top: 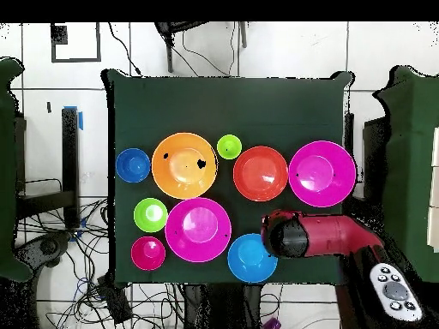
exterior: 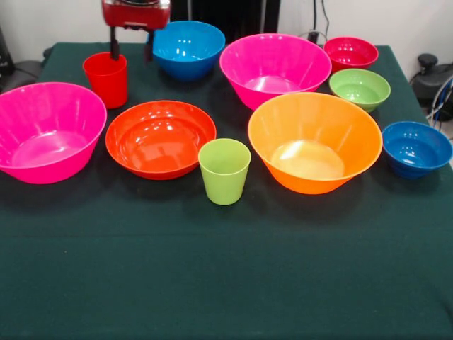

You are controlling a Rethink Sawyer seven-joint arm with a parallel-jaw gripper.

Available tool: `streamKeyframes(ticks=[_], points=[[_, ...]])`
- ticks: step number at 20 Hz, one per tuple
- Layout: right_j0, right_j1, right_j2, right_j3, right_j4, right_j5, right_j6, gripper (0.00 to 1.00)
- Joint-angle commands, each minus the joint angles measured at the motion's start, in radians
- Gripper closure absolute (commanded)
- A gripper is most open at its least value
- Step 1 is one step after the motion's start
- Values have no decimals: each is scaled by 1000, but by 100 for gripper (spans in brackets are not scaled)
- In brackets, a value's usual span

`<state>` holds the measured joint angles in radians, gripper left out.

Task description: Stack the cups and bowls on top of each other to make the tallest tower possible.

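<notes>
Bowls and cups are spread apart on the green table (exterior: pixel 226 283), and nothing is stacked. From the front, the gripper (exterior: pixel 131 51) is seen with fingers apart, above the red cup (exterior: pixel 106 78). The lime green cup (exterior: pixel 224 170) sits between the red-orange bowl (exterior: pixel 161 138) and the orange bowl (exterior: pixel 314 142).

From overhead, the arm (top: pixel 330 236) is seen beside the light blue bowl (top: pixel 251 258), and the red cup is hidden under it.

Bright light from above — shiny white spots inside the orange bowl (exterior: pixel 315 142), soft shadows on the table (exterior: pixel 226 283).
</notes>
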<state>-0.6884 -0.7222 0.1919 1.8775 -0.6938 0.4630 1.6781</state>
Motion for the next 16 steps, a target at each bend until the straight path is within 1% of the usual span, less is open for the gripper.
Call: streamKeyframes(ticks=[1, 8, 16], points=[[-15, 12, 89, 5, -30, -22, -63, 0], [-32, 28, 111, 5, -32, -19, -69, 0], [-61, 53, 141, 12, -17, -13, -82, 0]])
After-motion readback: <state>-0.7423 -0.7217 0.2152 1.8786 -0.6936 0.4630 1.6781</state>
